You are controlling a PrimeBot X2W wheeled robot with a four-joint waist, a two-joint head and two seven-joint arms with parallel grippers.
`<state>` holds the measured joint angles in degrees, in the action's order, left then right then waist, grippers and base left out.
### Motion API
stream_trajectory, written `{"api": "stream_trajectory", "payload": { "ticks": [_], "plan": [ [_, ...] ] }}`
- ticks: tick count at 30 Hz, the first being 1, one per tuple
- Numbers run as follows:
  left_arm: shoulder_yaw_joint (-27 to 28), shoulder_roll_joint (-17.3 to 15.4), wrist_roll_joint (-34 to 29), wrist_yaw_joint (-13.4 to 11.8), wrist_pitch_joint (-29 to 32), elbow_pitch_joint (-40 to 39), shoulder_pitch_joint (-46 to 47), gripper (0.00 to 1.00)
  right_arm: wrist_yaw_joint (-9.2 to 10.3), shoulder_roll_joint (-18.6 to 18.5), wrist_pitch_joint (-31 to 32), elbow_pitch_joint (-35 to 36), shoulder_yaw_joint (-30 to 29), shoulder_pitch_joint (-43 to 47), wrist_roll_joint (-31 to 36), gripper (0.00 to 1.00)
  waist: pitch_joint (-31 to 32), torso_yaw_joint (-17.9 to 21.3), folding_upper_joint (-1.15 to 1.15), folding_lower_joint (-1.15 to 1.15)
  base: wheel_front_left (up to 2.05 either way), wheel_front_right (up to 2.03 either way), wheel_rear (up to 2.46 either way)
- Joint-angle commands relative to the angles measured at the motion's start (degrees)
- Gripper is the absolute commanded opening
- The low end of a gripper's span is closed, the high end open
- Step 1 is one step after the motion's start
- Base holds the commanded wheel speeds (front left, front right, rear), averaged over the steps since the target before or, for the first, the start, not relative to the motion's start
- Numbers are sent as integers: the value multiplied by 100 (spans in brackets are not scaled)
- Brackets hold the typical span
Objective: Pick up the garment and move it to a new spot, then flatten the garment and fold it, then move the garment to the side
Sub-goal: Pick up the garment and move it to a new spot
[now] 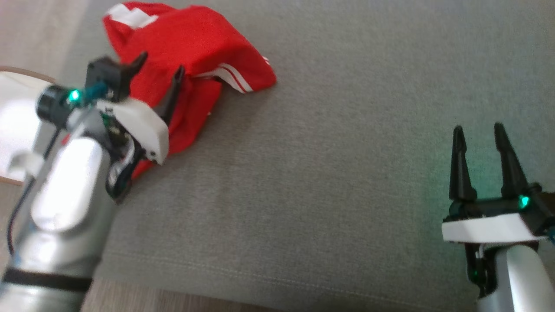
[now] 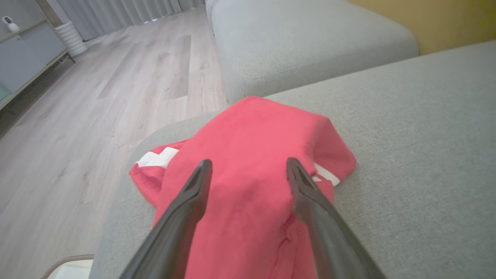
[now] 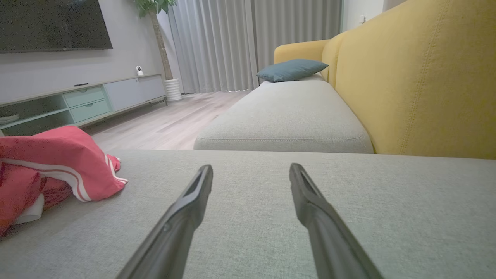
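The garment (image 1: 190, 56) is a red piece of clothing with white stripes, lying crumpled in a heap near the far left corner of the grey cushion (image 1: 347, 151). My left gripper (image 1: 159, 65) hovers over the garment's near side, open, its two dark fingers spread with red cloth showing beneath them. In the left wrist view the garment (image 2: 252, 155) lies under and beyond the open left gripper (image 2: 248, 166). My right gripper (image 1: 477, 134) is open at the lower right, above bare cushion, far from the cloth. From the right wrist, the garment (image 3: 50, 162) sits at the left edge, well clear of the right gripper (image 3: 251, 170).
The cushion's left edge (image 2: 116, 201) drops to a wooden floor (image 2: 97, 97). A second grey seat (image 3: 286, 116) with a blue pillow (image 3: 290, 69) and a yellow backrest (image 3: 418, 77) lies beyond. A white round object (image 1: 13, 125) stands off the cushion's left.
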<state>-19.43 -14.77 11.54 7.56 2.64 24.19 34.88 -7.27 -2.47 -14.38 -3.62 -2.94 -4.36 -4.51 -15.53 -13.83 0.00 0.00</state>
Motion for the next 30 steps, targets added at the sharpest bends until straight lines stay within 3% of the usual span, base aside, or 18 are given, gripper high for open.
{"api": "stream_trajectory", "payload": {
  "ticks": [1,8,16,17,18,30],
  "plan": [
    [-39,-408,156,-11,90,-43,488,100,-22,-41,-52,257,127,-217,59,100,-277,218,0,0,0,0,0],
    [-791,-820,775,-9,366,773,1349,100,-22,-41,-45,346,166,-326,49,100,-582,456,0,0,0,0,0],
    [-1135,-880,1032,-8,342,1647,1809,100,-22,-41,-50,344,146,-408,33,100,-739,596,0,0,0,0,0],
    [-1148,-876,1082,-8,318,1737,1846,45,-22,-41,-51,343,144,-412,31,100,-746,600,0,0,0,0,0],
    [-1147,-875,1108,-8,265,1816,1887,0,-22,-41,-52,341,141,-414,28,100,-751,601,0,0,0,0,0],
    [-1015,-954,1117,-133,-755,2039,2121,0,-22,-41,-60,92,211,-345,-131,100,-238,514,0,0,0,0,0]
  ]
}}
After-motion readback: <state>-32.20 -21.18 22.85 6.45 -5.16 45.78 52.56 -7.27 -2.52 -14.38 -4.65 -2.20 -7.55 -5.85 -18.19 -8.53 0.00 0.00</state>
